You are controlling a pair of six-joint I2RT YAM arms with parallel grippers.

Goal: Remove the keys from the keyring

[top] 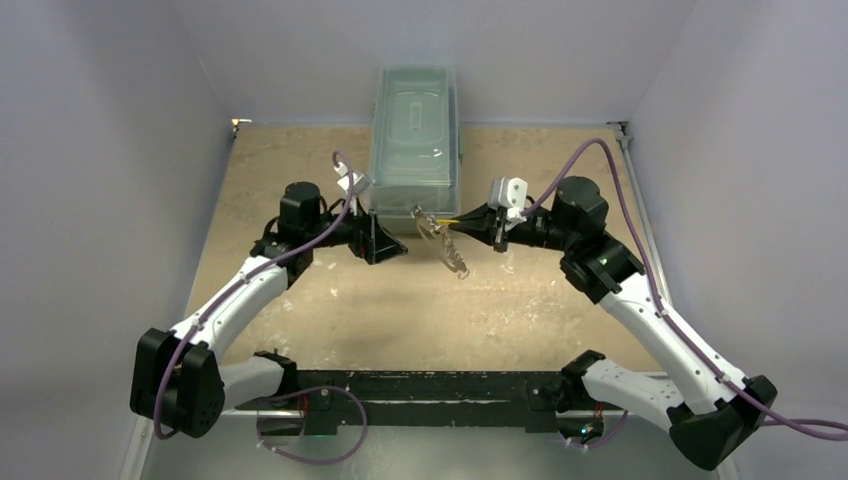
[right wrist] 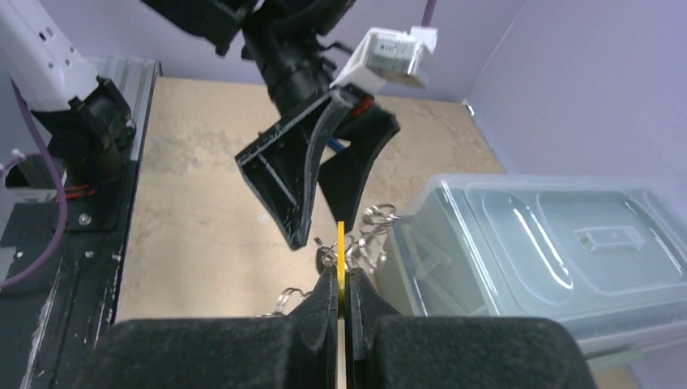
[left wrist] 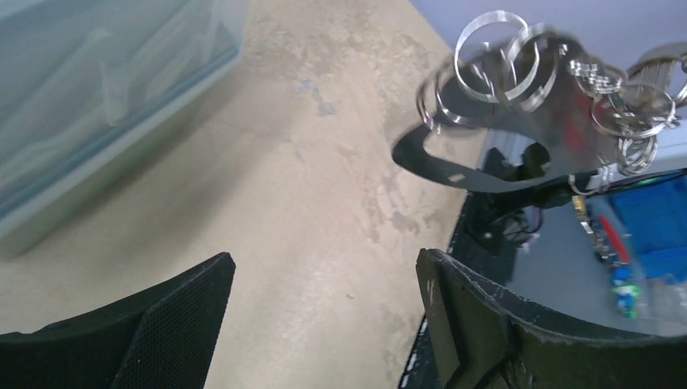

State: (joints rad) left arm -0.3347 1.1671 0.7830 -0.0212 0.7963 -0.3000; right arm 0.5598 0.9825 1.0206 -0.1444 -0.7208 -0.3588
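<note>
Your right gripper (right wrist: pixel 341 279) pinched the small yellow-headed key (right wrist: pixel 341 239), its silvery metal keyring (top: pixel 443 245) hanging just right of your spread-jawed left gripper (top: pixel 392 240).

Left tool (left wrist: pixel 324 258) spread wide; right tool (right wrist: pixel 344 282) pinched tight, both raised.

From above, the keys (top: pixel 443 238) are too small to count, and the keyring cannot be told apart from them. In the left wrist view the rings (left wrist: pixel 531 73) are blurred and run off the right edge; a dark shape (left wrist: pixel 444 166) below them is too unclear to name, and the left fingers (left wrist: pixel 166 328) are cut off by the bottom edge. In the right wrist view the yellow key (right wrist: pixel 341 253) shows edge-on, its lower part hidden between the right fingers (right wrist: pixel 322 312); the box (right wrist: pixel 535 243) runs off the right edge.
</note>
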